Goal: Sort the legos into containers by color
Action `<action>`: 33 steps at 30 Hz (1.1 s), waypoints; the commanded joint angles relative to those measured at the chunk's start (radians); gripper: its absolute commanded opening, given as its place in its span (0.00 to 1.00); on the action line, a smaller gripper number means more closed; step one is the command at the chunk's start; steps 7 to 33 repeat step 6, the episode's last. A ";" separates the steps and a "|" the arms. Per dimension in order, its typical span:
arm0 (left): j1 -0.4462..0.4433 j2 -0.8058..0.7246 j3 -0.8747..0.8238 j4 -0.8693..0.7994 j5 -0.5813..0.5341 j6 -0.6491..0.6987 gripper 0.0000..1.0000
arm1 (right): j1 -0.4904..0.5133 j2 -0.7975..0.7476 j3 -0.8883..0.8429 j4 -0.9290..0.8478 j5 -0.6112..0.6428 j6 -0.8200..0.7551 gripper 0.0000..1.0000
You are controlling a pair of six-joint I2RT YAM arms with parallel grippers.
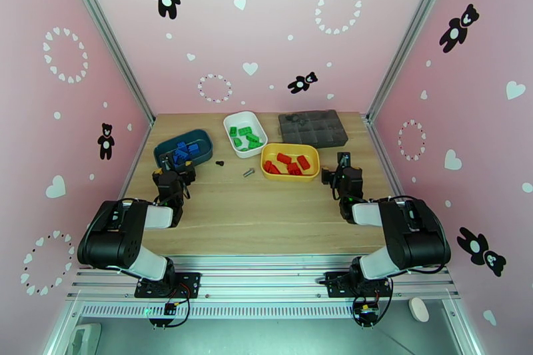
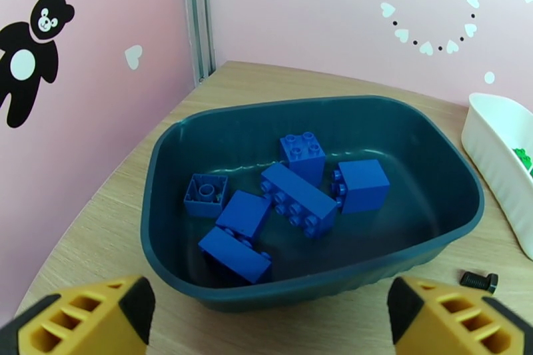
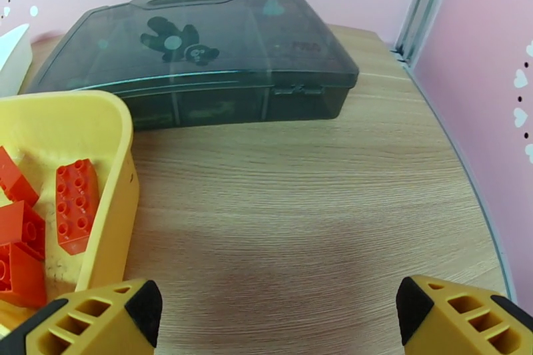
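Several blue legos (image 2: 296, 196) lie in the dark teal tray (image 1: 168, 144) at the table's left. Green legos (image 1: 244, 136) fill the white tray (image 1: 256, 121), and red legos (image 3: 74, 204) sit in the yellow tray (image 1: 288, 149). My left gripper (image 2: 270, 316) hovers just in front of the teal tray (image 2: 426, 143), open with nothing between its yellow fingers (image 2: 80, 316). To the right of the yellow tray (image 3: 116, 170), my right gripper (image 3: 273, 316) is low over bare wood, also open and empty. In the top view the left gripper (image 1: 174, 173) and right gripper (image 1: 342, 173) rest near the trays.
A dark grey organizer box (image 3: 200, 56) stands closed at the back right. A black screw (image 1: 219, 163) and a silver screw (image 1: 248, 172) lie on the wood between the trays. The black screw (image 2: 480, 279) is beside the teal tray. Pink walls enclose the table.
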 commanded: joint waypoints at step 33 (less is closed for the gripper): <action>0.003 -0.011 0.010 -0.009 0.022 -0.010 0.99 | -0.022 0.007 0.034 -0.029 -0.108 -0.023 0.99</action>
